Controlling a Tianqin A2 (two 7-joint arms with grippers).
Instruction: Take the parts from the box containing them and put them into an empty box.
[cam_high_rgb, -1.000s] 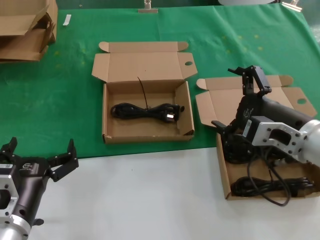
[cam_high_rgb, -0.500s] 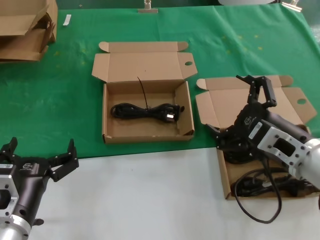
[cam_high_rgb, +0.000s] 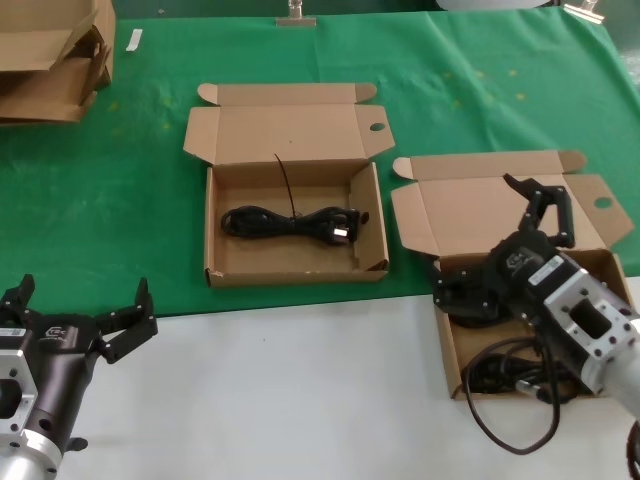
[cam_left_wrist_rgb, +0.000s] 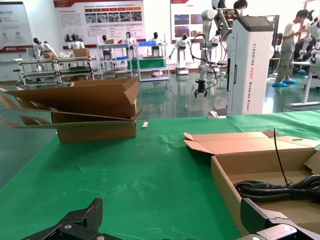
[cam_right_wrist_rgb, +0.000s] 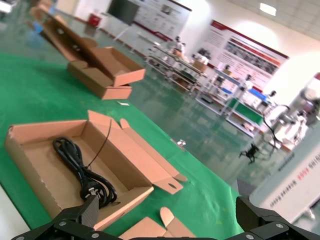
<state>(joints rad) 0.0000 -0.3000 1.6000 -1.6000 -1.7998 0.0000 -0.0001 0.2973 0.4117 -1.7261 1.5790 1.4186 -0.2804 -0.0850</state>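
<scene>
Presently the right gripper (cam_high_rgb: 500, 240), fingers spread apart and holding nothing, hangs over the box containing them (cam_high_rgb: 447, 340) at the table's right edge, where black parts (cam_high_rgb: 515, 372) lie. One cable bundle (cam_high_rgb: 290, 222) rests in the empty box (cam_high_rgb: 215, 232) mid-table. Left gripper (cam_high_rgb: 80, 312) waits open near-left.

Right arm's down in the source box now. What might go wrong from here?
1. One cable loops out over the front wall of the source box; lifting could snag it and drag the box.
2. The right gripper, jaws open, sits over a tangled pile, so it may grab two bundles or only a loose strand.
3. The target box already holds a bundle; a drop could land across its folded-back flap.
</scene>
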